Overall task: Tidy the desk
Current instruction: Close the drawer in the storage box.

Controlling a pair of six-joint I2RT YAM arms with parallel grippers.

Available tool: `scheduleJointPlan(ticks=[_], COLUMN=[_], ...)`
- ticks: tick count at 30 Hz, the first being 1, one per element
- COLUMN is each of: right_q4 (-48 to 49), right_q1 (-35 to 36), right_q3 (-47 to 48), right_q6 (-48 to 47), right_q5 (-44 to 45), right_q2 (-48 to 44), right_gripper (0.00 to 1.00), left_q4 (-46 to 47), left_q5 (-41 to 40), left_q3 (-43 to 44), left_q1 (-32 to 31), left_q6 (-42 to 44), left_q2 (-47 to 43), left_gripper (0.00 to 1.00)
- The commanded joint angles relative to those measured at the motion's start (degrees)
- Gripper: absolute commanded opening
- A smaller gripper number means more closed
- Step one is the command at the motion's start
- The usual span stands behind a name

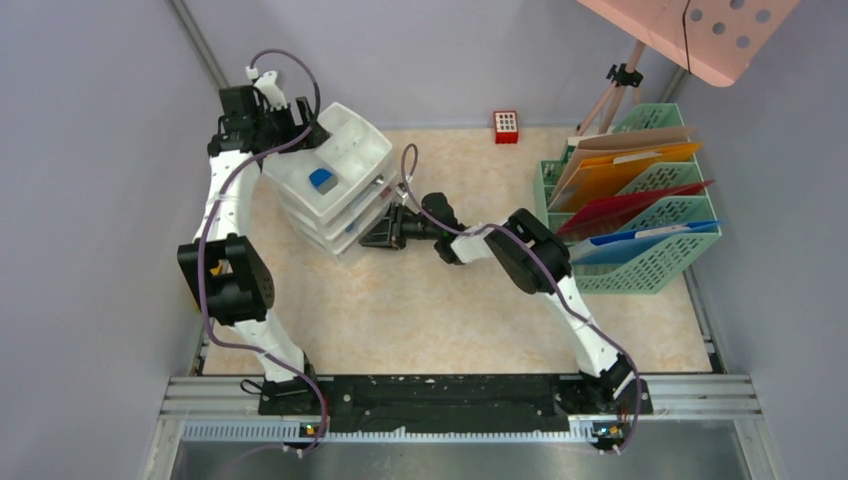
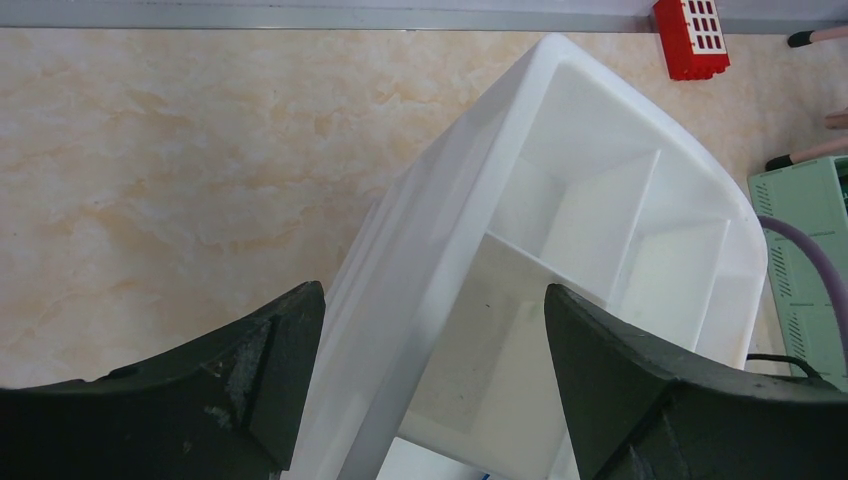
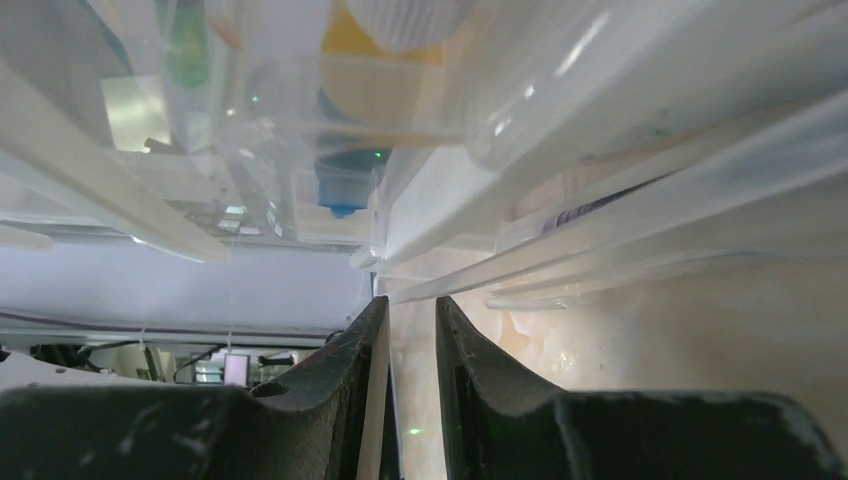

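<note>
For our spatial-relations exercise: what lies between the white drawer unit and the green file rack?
Only the right arm, its end effector at the white drawer unit's front, crosses the bare desk toward the green file rack; the top external view shows it.

Bare desk point(image 1: 400, 320) between drawer unit point(image 1: 345, 140) and file rack point(image 1: 660, 265) leaves passage (red block point(image 1: 506, 126) stands near the back wall).

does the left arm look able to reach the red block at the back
Probably yes: the left gripper is open and empty, with only the top of the white drawer unit between it and the red block.
</note>
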Motion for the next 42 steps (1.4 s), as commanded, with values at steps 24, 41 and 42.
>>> scheduleJointPlan(ticks=[24,41,42], right_q4=[6.6,9.4,8.2], right_q1=[4.1,3.3,2.5], right_q3=[1.3,-2.7,-5.6], right_q6=[3.4,5.5,4.0], right_q5=[1.2,1.0,0.6], right_q2=[4.0,1.6,-0.1], right_gripper=[0.23,0.24,0.24], left_q4=[-2.8,-4.9,-5.8], left_q5=[2.7,3.8,3.8], left_q3=[-5.3,-3.7,-2.4], left_q1=[-1.0,-1.0,-1.0], left_q6=[-2.8,-1.1,-0.2], left_q2=[-0.2,0.3,0.9], left_gripper=[0.85,0.85,0.85])
